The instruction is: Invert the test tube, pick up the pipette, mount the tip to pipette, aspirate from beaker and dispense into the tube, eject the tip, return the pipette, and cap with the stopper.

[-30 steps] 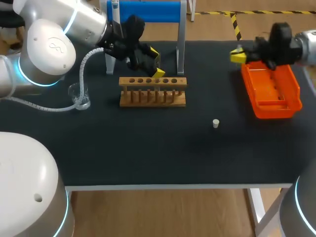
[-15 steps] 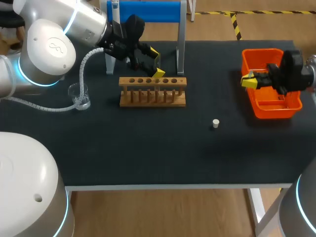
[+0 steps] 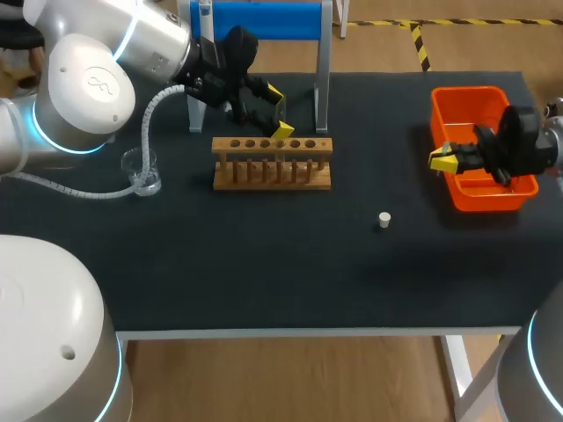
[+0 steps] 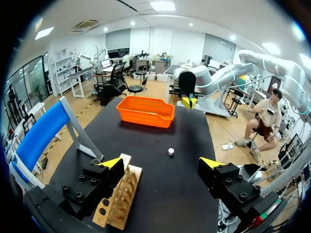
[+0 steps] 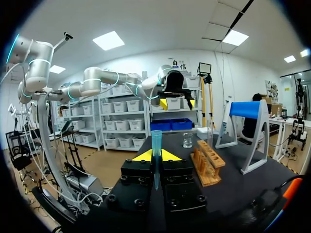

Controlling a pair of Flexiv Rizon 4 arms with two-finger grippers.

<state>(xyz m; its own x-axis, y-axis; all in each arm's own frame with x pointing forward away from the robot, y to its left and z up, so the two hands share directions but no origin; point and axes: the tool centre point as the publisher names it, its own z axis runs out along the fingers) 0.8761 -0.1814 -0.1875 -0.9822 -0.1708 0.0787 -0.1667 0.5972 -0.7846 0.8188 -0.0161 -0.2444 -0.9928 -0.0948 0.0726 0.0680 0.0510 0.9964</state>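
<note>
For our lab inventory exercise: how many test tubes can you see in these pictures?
1. A bluish test tube is held between the fingers of the right gripper, by the orange bin. The wooden rack looks empty, though the left gripper hides part of it.

Clear glassy beaker (image 3: 142, 173), wooden rack (image 3: 272, 163)

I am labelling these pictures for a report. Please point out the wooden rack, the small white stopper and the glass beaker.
wooden rack (image 3: 273, 148), head view, on the top board with holes.
white stopper (image 3: 383, 219), head view, on its middle.
glass beaker (image 3: 141, 174), head view, on its clear side wall.
</note>
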